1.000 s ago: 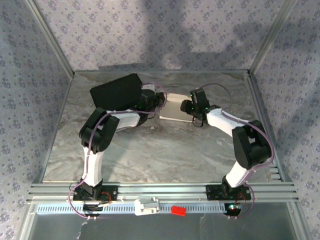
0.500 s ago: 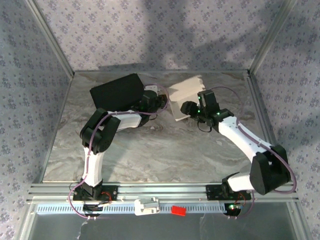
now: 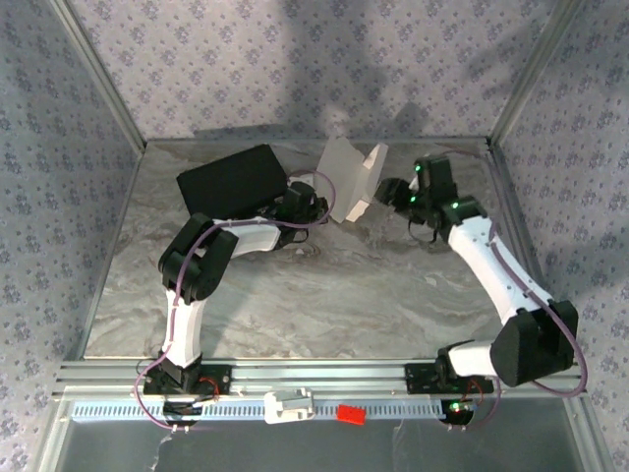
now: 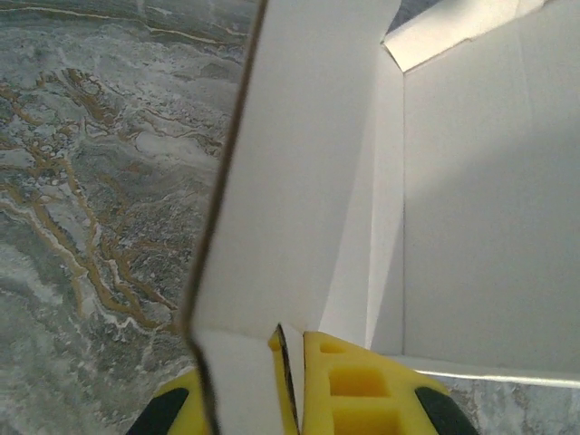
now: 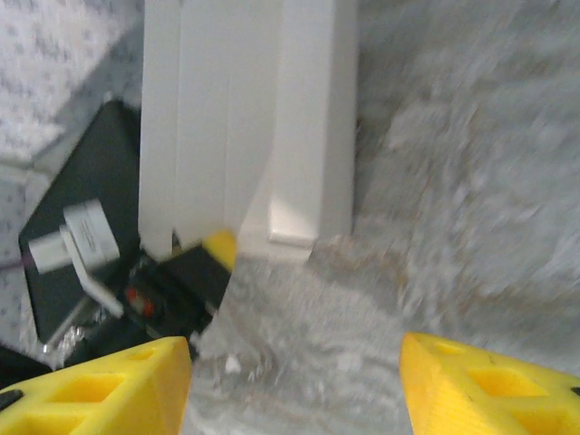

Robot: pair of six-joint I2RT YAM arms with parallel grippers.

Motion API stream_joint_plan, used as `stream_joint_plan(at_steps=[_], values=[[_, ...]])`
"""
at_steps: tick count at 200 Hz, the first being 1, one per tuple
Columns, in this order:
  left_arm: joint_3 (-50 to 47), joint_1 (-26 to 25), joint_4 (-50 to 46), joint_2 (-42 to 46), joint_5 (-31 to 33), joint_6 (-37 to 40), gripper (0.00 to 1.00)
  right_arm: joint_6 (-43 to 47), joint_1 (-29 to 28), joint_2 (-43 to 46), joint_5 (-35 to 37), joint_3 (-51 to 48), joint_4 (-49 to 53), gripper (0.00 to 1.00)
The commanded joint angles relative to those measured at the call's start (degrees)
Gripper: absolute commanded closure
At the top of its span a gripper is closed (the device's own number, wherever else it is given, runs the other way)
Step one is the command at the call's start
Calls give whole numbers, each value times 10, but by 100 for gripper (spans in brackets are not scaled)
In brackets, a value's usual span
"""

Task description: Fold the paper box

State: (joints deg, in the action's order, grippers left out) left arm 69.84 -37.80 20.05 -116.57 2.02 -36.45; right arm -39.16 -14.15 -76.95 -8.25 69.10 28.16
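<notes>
One marbled tabletop (image 3: 324,295), patterned walls (image 3: 246,59), white paper box (image 3: 349,182).

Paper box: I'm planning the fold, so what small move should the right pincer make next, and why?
Probably ease onto the raised flap: the left pincer is shut on an edge of the white thin cardboard box, holding it tilted, while the open right pincer hangs apart.

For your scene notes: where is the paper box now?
Top view: the paper box stands far-centre, pinched by the left gripper, between the black case and the right gripper.
</notes>
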Motion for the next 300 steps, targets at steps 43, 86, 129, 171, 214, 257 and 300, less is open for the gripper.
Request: stream_joint_plan(at_steps=[43, 86, 129, 171, 214, 257, 300], values=[[-40, -8, -179, 153, 8, 240, 100, 118, 110, -148, -17, 194, 93, 39], [-74, 38, -275, 241, -133, 495, 100, 241, 104, -216, -141, 239, 50, 45], [40, 107, -438, 180, -232, 624, 100, 454, 97, -209, -224, 88, -62, 49], [99, 127, -478, 128, -233, 640, 83, 432, 83, -191, -235, 2, -125, 47], [55, 127, -439, 144, -231, 604, 62, 442, 70, -213, -218, -54, -183, 46], [33, 128, -443, 143, -241, 562, 59, 474, 75, -255, -240, -13, -174, 45], [25, 128, -417, 131, -245, 526, 63, 503, 69, -292, -279, 42, -144, 47]])
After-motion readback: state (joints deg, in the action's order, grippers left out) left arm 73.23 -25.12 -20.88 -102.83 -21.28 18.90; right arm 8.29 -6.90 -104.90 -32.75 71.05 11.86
